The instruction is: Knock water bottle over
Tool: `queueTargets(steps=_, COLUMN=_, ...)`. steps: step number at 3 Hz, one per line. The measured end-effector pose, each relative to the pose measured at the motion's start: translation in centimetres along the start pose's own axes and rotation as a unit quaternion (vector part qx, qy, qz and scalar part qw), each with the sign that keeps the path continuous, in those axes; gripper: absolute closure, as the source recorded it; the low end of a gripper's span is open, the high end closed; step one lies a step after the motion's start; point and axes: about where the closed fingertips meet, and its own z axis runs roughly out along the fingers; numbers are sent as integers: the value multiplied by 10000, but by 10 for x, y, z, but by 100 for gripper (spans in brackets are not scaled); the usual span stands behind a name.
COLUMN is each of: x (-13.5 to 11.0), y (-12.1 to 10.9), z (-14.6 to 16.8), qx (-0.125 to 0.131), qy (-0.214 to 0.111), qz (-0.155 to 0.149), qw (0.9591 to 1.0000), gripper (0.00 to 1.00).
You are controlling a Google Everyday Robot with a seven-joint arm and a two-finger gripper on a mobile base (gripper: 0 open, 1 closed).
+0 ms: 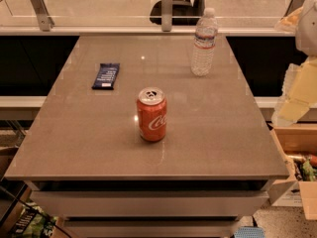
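Observation:
The water bottle stands upright at the far right of the grey table. It is clear ribbed plastic with a white cap and a white-blue-red label band. My gripper shows as a pale white and yellow shape at the right edge of the view. It hangs beyond the table's right side, well to the right of the bottle and apart from it.
A red Coca-Cola can stands upright mid-table. A dark blue snack bar lies flat at the far left. A glass railing runs behind the table. A cardboard box sits on the floor at the right.

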Motion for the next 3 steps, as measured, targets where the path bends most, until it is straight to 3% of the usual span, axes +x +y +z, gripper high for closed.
queueTargets(steps=2, x=-1, y=-10, z=-3, qx=147, qy=-71, qz=30, qw=9999, gripper=0)
queueTargets(steps=3, x=2, y=-29, z=-4, qx=296, qy=-369, qz=162, qw=9987, gripper=0)
